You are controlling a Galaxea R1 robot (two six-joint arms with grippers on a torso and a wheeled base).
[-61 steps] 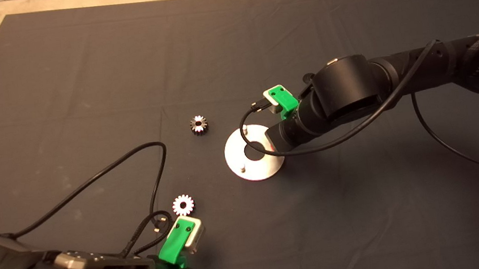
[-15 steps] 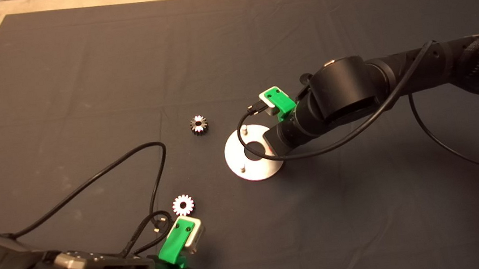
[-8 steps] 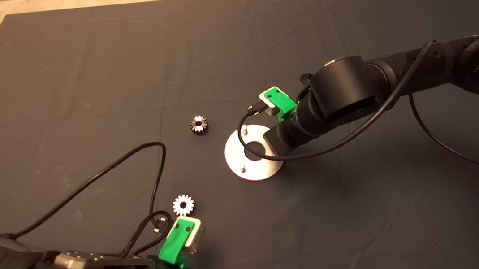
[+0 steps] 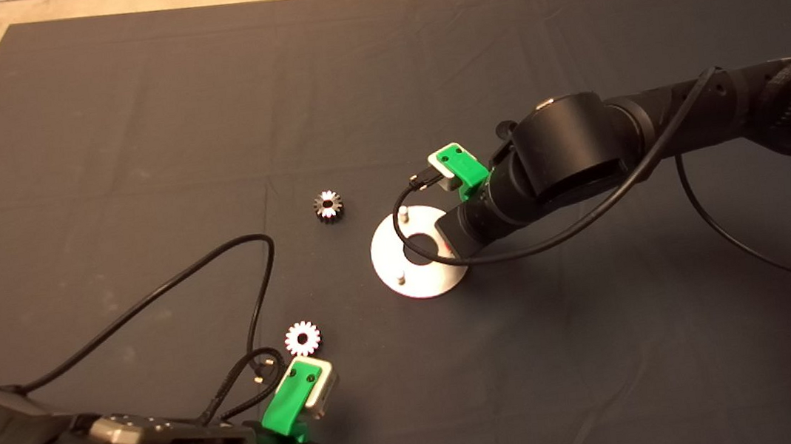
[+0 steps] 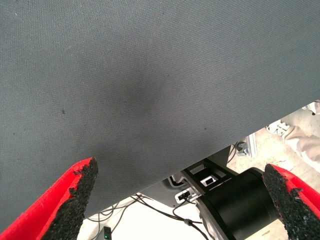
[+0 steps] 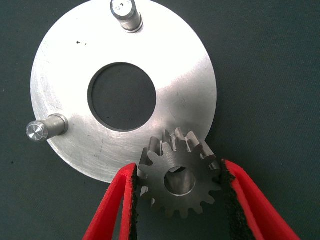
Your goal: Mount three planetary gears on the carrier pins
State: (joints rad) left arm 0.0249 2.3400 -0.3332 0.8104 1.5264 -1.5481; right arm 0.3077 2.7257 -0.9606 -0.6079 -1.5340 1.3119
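Note:
A shiny carrier disc lies on the mat, with two bare carrier pins standing on it. My right gripper is shut on a planetary gear, held flat over the disc's rim; silver metal shows inside its centre hole. In the head view the right gripper is down over the disc, and the arm hides the held gear. Two more gears lie loose on the mat, a dark one left of the disc and a bright one nearer the front. My left gripper waits open at the lower left.
A black cable from the left arm loops across the mat close to the bright gear. The left wrist view shows the mat's edge with the robot's base and the floor beyond it. The dark mat spreads wide behind the disc.
Since four seconds ago the right wrist has shifted slightly towards the disc. In the last second nothing has visibly moved. The left arm stays parked.

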